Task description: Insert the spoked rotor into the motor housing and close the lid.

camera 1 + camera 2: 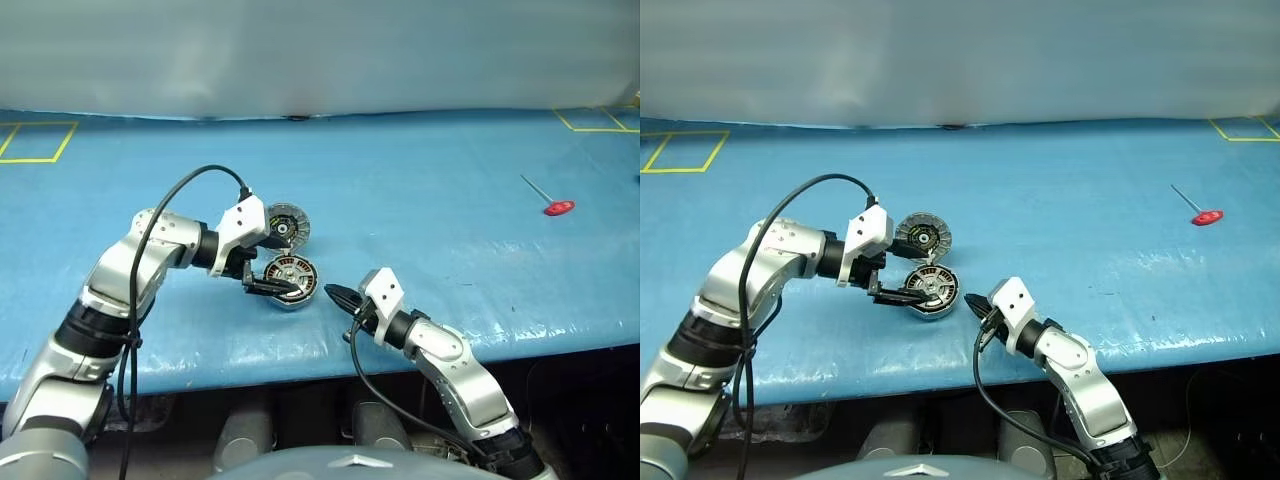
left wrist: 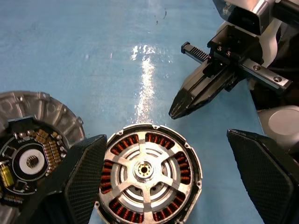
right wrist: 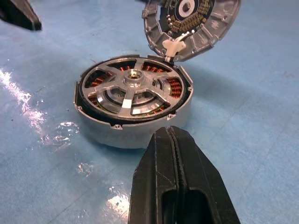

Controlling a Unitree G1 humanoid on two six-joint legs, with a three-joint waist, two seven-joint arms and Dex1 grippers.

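Rotor [image 3: 133, 91] sits down inside the housing [image 3: 135, 128], spokes flush with the rim, copper windings showing between them. We judge the insert step done; what remains is closing the lid

Lid [image 3: 191, 25] stands tilted open at the housing's far side, joined there by a pale hinge piece, its circuit-board face turned toward us. Housing rests on the blue table [image 1: 430, 190], near the front edge and a little left of its middle

Our left gripper [image 2: 168, 177] hangs just over the housing with fingers spread wide, one either side of it, pinching nothing. Our right gripper [image 3: 175, 182] has its fingers pressed together, empty, tip pointing at the housing from just beside it on the right, apart from it

Next move, as we read it: draw the left gripper back and reach onto the rotor in the housing with the right, the lid still open. Left gripper is the nearer one to the lid. The lid leans away toward the back, so a push must come from the far side, and the housing may slide unless the right tip steadies it

Room: front edge is close, so little margin for a slide toward us. Open table behind and to the right; a red-handled tool [image 1: 556, 205] lies well apart near the right edge. Yellow tape marks sit at the far corners
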